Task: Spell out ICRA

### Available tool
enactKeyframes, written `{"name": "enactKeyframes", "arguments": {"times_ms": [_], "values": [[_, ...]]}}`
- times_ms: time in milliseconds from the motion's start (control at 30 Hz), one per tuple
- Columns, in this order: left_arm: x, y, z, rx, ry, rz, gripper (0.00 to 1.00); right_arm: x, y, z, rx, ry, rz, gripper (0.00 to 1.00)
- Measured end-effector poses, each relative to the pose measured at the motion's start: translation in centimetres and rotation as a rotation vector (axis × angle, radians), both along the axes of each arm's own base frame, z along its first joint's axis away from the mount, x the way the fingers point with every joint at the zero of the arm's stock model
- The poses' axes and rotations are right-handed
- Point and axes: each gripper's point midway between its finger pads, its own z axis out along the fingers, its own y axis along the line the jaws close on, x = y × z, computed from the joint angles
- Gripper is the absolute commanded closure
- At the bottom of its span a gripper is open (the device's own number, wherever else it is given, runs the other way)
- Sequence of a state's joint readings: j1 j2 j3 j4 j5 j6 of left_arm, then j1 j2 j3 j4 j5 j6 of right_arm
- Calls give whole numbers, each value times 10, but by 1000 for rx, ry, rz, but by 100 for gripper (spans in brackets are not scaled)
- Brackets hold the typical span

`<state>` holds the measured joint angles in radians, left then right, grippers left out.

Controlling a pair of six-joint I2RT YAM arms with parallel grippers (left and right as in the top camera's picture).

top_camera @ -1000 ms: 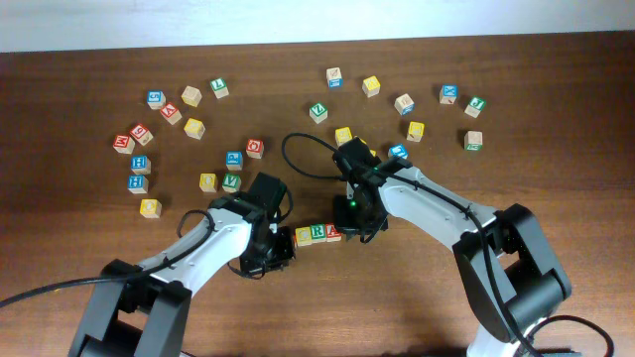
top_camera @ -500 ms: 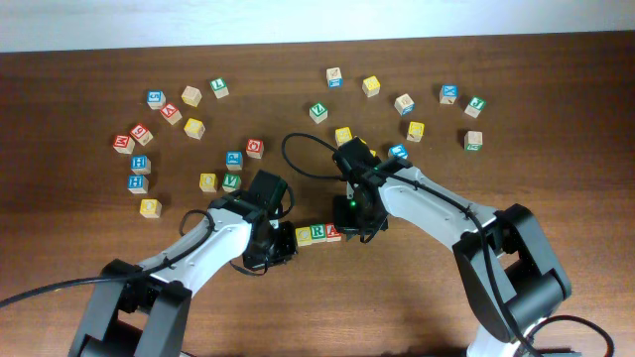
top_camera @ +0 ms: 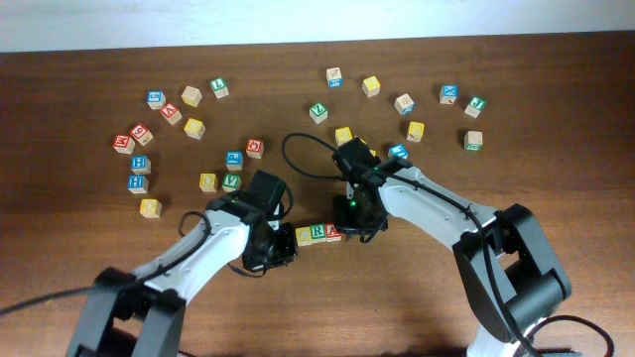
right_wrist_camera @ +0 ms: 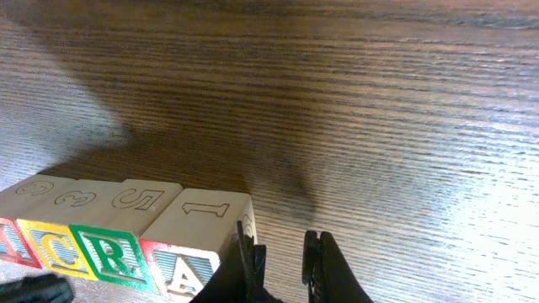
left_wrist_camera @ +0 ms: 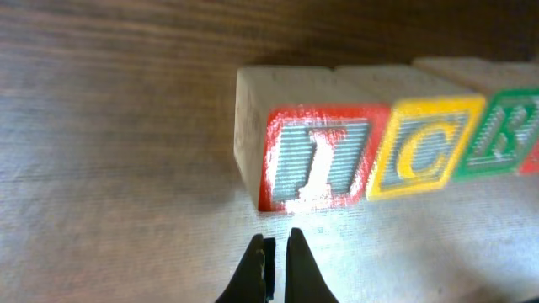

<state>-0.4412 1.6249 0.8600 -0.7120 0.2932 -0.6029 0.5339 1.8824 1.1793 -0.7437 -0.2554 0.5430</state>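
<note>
- The word looks basically spelled: the four cubes are sitting in one row on the bench (top_camera: 347,302), lower middle of the overhead frame. It reads I cube (left_wrist_camera: 316,160), C cube (left_wrist_camera: 425,151), R cube (left_wrist_camera: 497,139), A cube (right_wrist_camera: 198,244), each touching its neighbour as far as I can tell.
- The left pincer (left_wrist_camera: 276,252) is hanging just below the I cube's face in the left wrist frame. Its fingers are pinched nearly together and gripping nothing.
- The right pincer (right_wrist_camera: 280,252) is sitting just beside the A cube's free end, at the bottom middle of the right wrist frame. Its fingers are slightly apart with nothing between them, and I can't tell if one is touching the cube.
- My guess is we're looking at the final squaring-up step.
- The next move is probably backing just the left arm off the row's end without clipping a cube.
- The other letter cubes (top_camera: 254,148) are lying scattered across the upper half, well apart from the row.
</note>
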Motion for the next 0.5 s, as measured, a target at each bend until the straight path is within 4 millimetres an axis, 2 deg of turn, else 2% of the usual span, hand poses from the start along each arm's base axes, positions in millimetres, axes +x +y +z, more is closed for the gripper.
{"name": "enactKeyframes", "arguments": {"times_ms": [133, 200, 300, 433, 467, 500], "values": [[1, 2, 28, -38, -62, 0, 100, 0, 0, 0, 0, 0, 0, 90], [13, 23, 38, -47, -97, 61, 100, -1, 0, 0, -2, 3, 0, 93], [27, 51, 36, 0, -122, 134, 100, -1, 0, 0, -2, 4, -4, 94], [35, 57, 32, 31, -149, 141, 100, -1, 0, 0, -1, 7, -14, 96], [38, 56, 26, 36, -143, 141, 100, -1, 0, 0, 1, 12, -27, 96], [36, 57, 11, 51, -97, 139, 100, -1, 0, 0, 2, 15, -31, 96]]}}
